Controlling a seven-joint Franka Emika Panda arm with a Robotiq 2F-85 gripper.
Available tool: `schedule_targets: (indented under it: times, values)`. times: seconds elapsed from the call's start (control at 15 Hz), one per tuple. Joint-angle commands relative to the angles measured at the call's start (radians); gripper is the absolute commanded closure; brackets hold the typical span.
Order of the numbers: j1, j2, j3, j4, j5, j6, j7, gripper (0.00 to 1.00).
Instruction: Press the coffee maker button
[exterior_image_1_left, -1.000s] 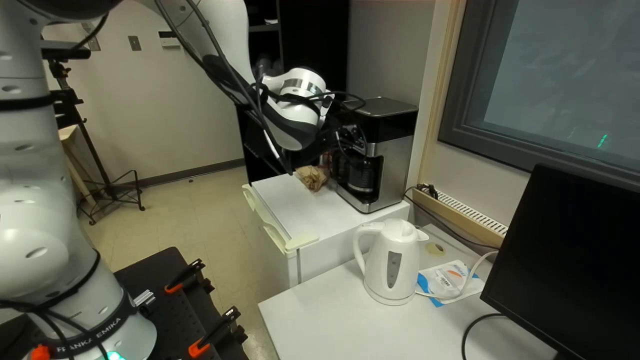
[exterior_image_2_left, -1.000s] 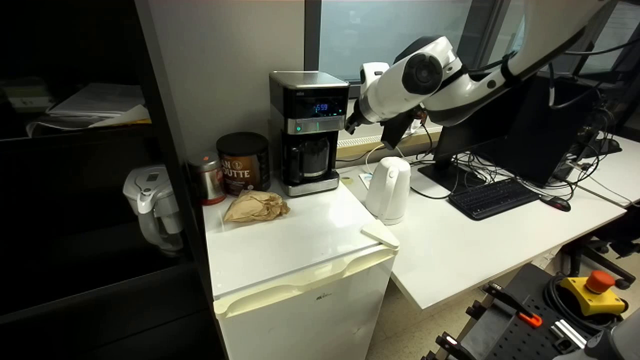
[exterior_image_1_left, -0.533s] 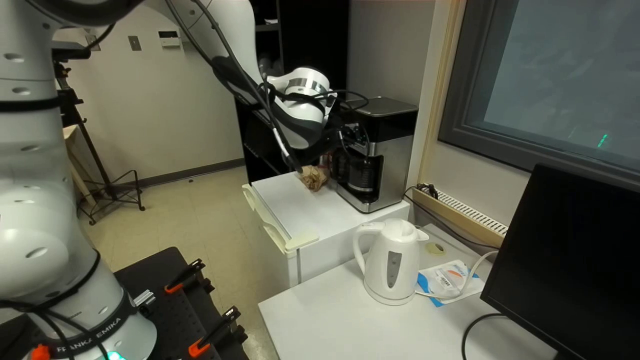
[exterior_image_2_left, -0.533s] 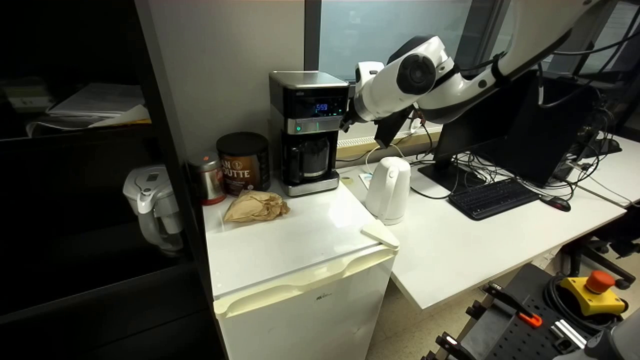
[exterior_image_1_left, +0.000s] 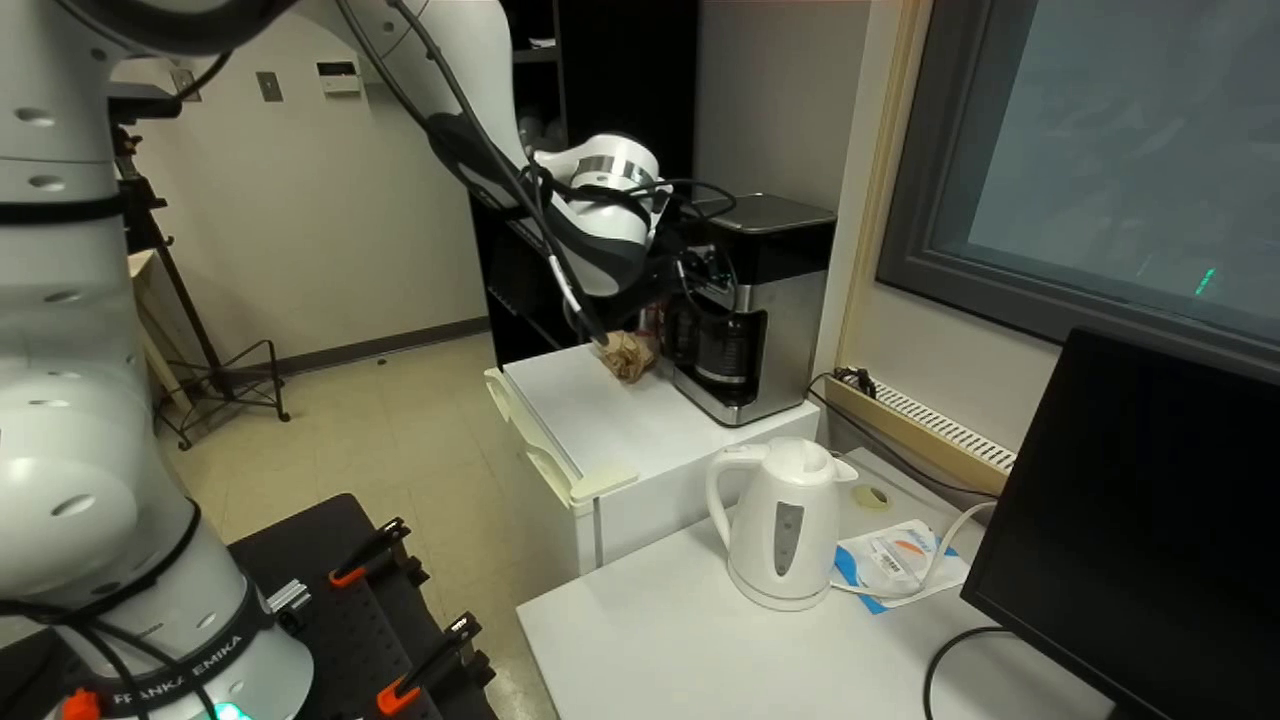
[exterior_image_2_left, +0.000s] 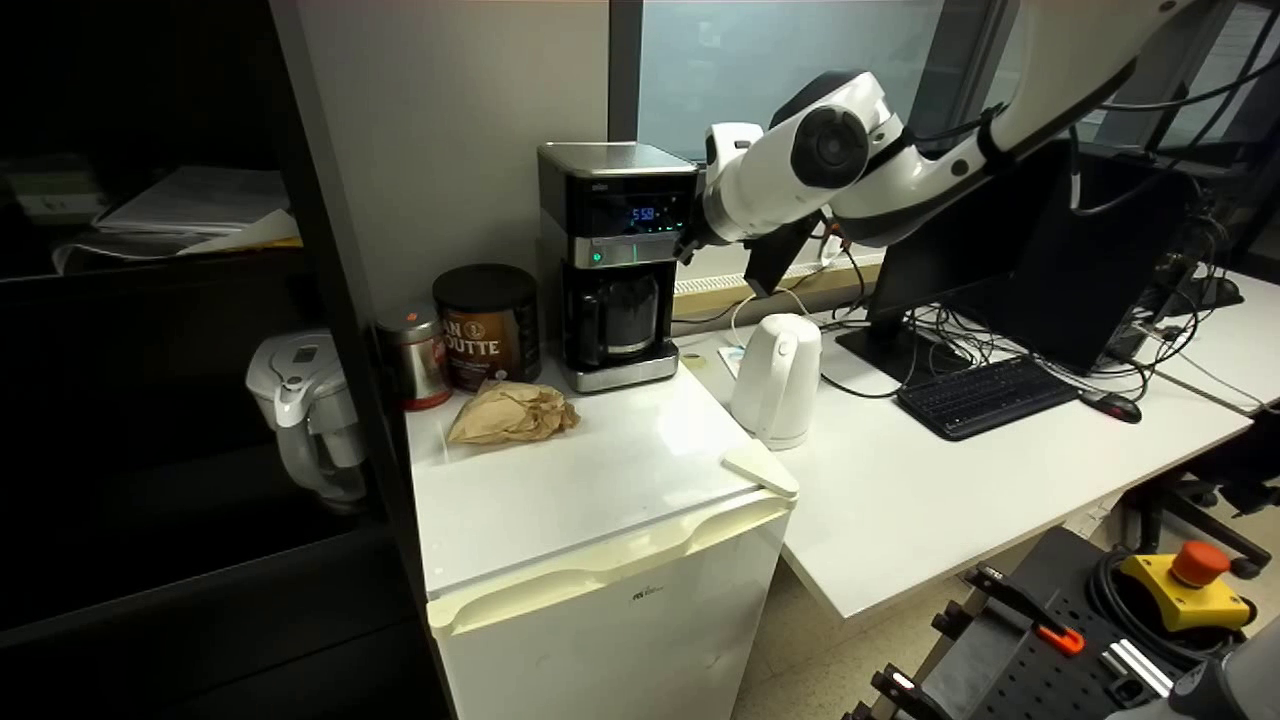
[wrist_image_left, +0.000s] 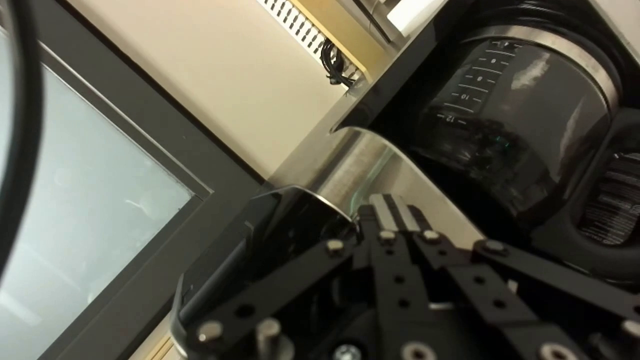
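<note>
The coffee maker is a black and silver machine with a dark carafe, seen in both exterior views. Its front has blue display digits, a small green-lit button and a steel band that also shows in the wrist view. My gripper is shut, with its fingertips together and nothing seen between them. In the wrist view the tips lie over the steel band, near a pale green streak. In an exterior view the gripper is at the band's right end. I cannot tell whether it touches.
The coffee maker stands on a small white fridge. A brown paper bag, a coffee tin and a silver-red can are beside it. A white kettle stands on the lower desk. A window frame and a monitor are close by.
In an exterior view my arm and gripper have moved left, closer to the coffee maker's front. The movement over the last half second is small. The display digits look slightly different.
</note>
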Motion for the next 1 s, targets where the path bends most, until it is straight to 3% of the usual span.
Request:
schedule_targets:
  times: [0.0,0.93]
  values:
    - [-0.005,0.025,0.008,0.046,-0.042,0.02,0.035,0.99]
    - [0.069,-0.057,0.051,-0.14,0.002,-0.005,-0.083,0.99]
